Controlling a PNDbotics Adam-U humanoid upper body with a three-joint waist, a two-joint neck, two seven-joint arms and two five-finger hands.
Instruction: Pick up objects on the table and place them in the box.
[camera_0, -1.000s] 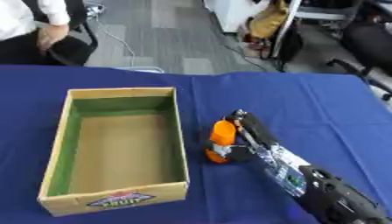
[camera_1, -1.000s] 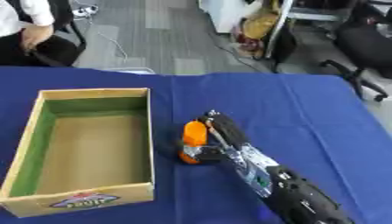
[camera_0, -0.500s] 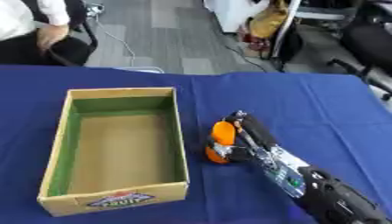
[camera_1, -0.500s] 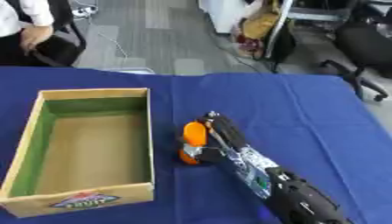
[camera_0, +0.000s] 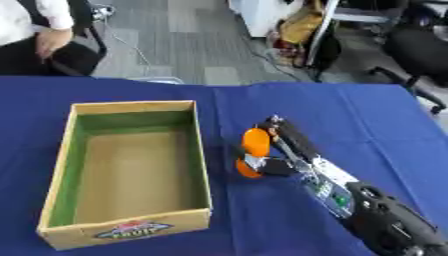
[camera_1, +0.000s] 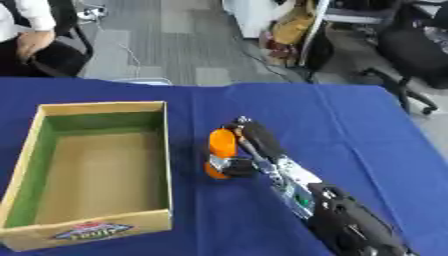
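Centre frame, blue tabletop (camera_0: 367, 115): right hand (camera_0: 278, 150), fingers curled around orange object (camera_0: 255, 150); cardboard box (camera_0: 131, 170) left, empty.

The open tan cardboard box (camera_0: 131, 170) with green inner walls bears a front label reading "FRUIT".

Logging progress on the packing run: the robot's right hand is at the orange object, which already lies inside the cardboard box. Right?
Not quite. The right hand is at the orange object, but the object is held just above the blue tablecloth beside the cardboard box, not inside it. The left eye view shows the box empty.
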